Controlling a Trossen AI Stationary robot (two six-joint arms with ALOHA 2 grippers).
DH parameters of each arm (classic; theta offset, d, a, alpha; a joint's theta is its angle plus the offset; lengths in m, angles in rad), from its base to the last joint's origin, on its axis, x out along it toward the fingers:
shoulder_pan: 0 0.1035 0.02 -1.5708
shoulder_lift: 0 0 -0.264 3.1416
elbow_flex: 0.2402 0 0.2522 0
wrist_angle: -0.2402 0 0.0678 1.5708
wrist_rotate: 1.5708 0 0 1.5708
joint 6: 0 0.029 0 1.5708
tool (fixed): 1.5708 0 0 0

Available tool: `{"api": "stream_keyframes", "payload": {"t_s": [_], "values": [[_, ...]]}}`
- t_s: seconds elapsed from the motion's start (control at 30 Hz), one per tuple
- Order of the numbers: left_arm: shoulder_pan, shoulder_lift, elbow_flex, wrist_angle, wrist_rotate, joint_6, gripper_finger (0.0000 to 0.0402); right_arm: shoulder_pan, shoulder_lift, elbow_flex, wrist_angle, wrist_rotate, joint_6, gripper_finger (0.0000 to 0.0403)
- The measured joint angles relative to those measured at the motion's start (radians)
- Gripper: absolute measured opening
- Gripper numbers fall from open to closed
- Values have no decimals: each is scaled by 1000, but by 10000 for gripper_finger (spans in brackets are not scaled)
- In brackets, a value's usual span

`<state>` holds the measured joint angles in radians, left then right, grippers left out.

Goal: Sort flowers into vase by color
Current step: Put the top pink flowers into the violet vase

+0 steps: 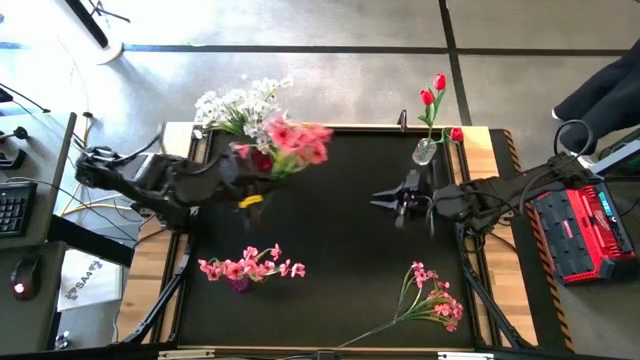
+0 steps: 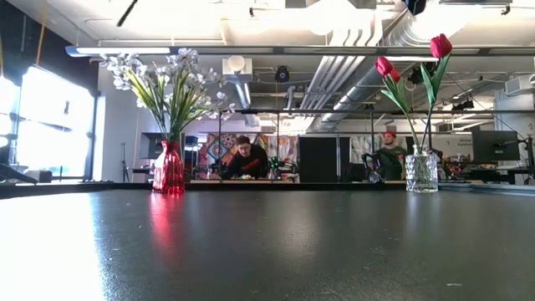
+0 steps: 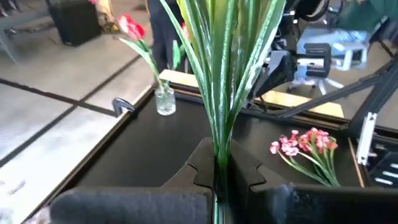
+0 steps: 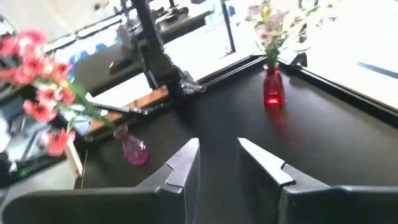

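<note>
My left gripper [image 1: 243, 170] is up over the table's far left part, shut on a pink flower spray [image 1: 295, 145]. Its green stems [image 3: 221, 74] fan out ahead of the fingers. My right gripper [image 1: 385, 200] hovers open right of centre with nothing between its fingers [image 4: 186, 158]. White flowers stand in a red vase [image 2: 167, 167] at the far left. Red tulips stand in a clear vase [image 2: 420, 171] at the far right. More pink flowers stand in a purple vase [image 1: 240, 282] at the near left. Another pink spray [image 1: 430, 300] lies flat at the near right. My left gripper pinches the bundle of green stems [image 3: 219, 149] between its two fingers, below where they fan out. The fingers come nearly level from the table's left. The spray is lifted clear of the table, its pink blossoms [image 1: 300, 140] toward the right of the gripper. The gripper hides the stems' cut ends.
The black mat [image 1: 330, 250] has bare room in its middle between the vases. Wooden table edges [image 1: 495, 150] frame it. A red box [image 1: 580, 230] sits off the table's right side. People sit at desks in the room beyond [image 2: 247, 159].
</note>
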<state>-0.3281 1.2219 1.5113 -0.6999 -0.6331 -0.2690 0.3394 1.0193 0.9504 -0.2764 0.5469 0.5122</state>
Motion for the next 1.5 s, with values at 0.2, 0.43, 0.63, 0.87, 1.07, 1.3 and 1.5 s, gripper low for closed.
{"api": "stream_keyframes", "payload": {"t_s": [0.2, 0.43, 0.63, 0.87, 1.07, 1.3, 1.5], "values": [[-57, -193, -168, 21, -59, -21, 0, -13, 17, 0, -7, 53, 87, 94], [-140, -343, -361, 143, -59, -13, 0, -13, 92, 0, -18, 82, 200, 94], [-207, -414, -514, 214, -61, -15, 0, -13, 157, 0, -18, 82, 275, 94], [-308, -492, -672, 368, -77, 10, 0, -13, 181, 0, -20, 72, 326, 94], [-433, -571, -777, 468, -157, 10, 0, -13, 181, 0, -29, 71, 349, 94], [-588, -613, -837, 524, -200, 11, 0, -13, 181, 0, -130, 63, 456, 94], [-690, -622, -884, 600, -218, 45, 0, -12, 181, 0, -176, 45, 557, 94]]}}
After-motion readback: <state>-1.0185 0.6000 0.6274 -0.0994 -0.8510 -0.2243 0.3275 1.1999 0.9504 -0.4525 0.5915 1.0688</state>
